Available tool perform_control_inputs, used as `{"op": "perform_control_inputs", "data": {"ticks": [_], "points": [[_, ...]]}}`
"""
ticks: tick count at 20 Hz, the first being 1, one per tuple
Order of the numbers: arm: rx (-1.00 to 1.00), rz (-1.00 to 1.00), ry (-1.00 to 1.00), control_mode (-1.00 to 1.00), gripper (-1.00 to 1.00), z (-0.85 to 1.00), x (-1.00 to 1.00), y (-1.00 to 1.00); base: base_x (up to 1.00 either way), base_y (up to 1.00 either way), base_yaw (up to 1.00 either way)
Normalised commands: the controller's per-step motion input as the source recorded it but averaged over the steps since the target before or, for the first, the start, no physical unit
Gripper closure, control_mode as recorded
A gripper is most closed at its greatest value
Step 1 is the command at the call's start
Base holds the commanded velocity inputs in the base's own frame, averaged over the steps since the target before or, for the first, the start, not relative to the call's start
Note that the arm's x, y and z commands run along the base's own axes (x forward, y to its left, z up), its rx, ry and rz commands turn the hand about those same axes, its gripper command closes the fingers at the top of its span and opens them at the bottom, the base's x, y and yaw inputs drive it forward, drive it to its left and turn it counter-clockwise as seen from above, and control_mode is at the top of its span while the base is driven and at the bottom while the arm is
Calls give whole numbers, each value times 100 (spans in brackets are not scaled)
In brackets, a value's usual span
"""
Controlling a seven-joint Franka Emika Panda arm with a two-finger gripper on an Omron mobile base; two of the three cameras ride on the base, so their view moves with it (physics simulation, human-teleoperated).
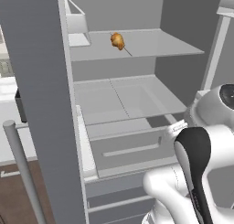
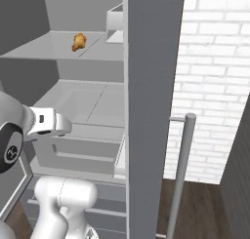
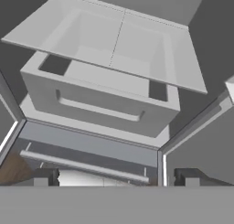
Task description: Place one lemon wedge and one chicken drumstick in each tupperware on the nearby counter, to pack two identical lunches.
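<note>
Drumstick (image 1: 117, 40) lies alone on upper fridge shelf (image 1: 151, 45). Gripper (image 3: 114, 178) jaws spread wide, empty, facing crisper drawer (image 3: 98, 104) below lower shelf (image 3: 137, 49).

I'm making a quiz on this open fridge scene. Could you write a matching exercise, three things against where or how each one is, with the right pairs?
Things:
1. chicken drumstick
2. drawer
3. gripper

Places or states:
A. low in the fridge, below the shelves, with a bar handle on its front
B. open, holding nothing, facing the drawer
C. alone on the upper shelf

Pairs: 1-C, 2-A, 3-B
</note>
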Motion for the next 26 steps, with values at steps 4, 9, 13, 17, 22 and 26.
{"op": "perform_control_inputs", "data": {"ticks": [4,9,13,17,22,26], "points": [[21,0,-8,-100,-100,50,4,18,0,0,0],[23,0,-9,-100,-100,67,10,24,0,0,0],[1,-4,-1,-100,-100,70,3,42,0,0,0],[0,-2,-1,-100,-100,71,5,24,0,0,0],[4,0,-7,-100,-100,51,31,0,0,0,0],[1,0,-5,-100,-100,15,48,0,0,0,0]]}}
